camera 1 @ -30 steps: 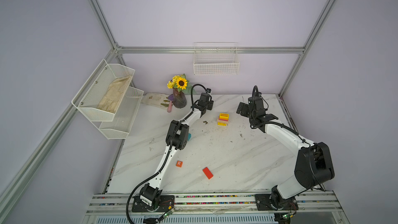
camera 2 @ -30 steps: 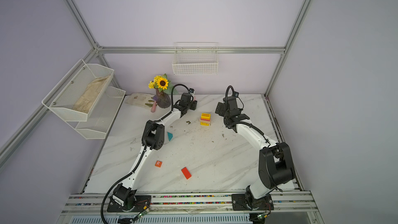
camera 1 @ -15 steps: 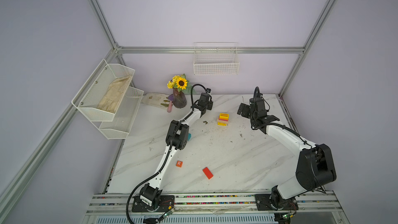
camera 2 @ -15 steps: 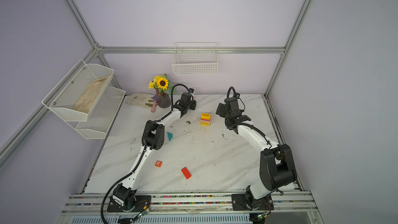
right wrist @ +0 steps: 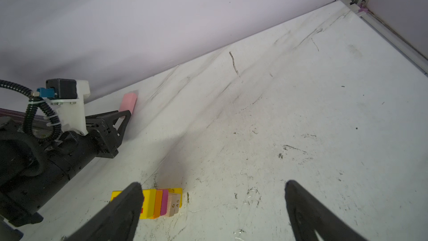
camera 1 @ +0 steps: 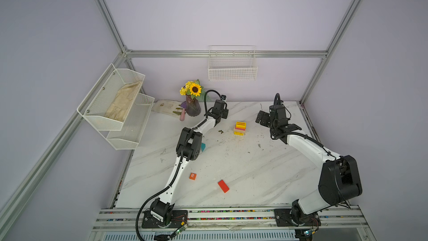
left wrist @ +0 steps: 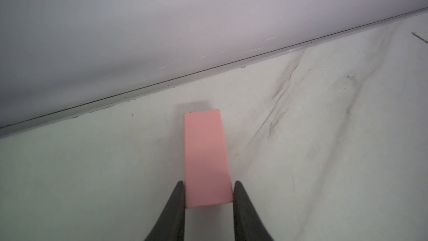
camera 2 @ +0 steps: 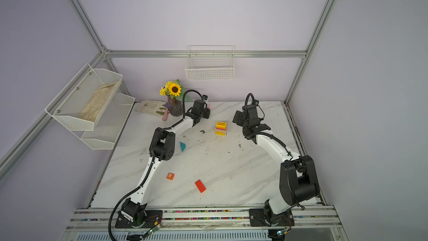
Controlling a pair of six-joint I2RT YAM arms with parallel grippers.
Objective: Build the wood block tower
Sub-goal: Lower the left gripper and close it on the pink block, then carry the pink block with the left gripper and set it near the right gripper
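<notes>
The left gripper (left wrist: 208,183) pinches the pink block (left wrist: 205,154). Its two tapered black fingers press against the long sides at the near end, and the rest of the block runs straight out ahead of the jaws. The block is a smooth, matte rectangular slab with crisp corners, lying flat on the table (left wrist: 324,135). Just past its far end there is a narrow strip of tabletop, then a grey seam and the plain lavender wall (left wrist: 162,31). That leaves little room ahead of these jaws, with open surface to either side.

The right gripper (right wrist: 213,183) stands spread wide with nothing between its fingers. The tower (right wrist: 162,202) sits outside that gap, at the tip of one finger, which hides part of it. It is a stack of thin slabs: yellow at both ends, with orange, magenta and bare tan wood between. The tan edge carries the printed digits "6" and "45". In both top views the uppermost yellow slab shows red stripes.

Ahead of the right jaws the table is white marble-look with grey veins, scuffed and speckled with dark crumbs. It runs open as far as the aluminium frame (right wrist: 393,42) at the corner.

Well behind both sets of jaws, toward the arm bases, lie an orange cube (camera 1: 192,176) marked with a white "R" and a red slab (camera 1: 223,186). A teal triangle (camera 2: 182,146) lies beside the left arm's elbow. A purple vase (camera 1: 193,108) of sunflowers stands near the left jaws, off to one side
</notes>
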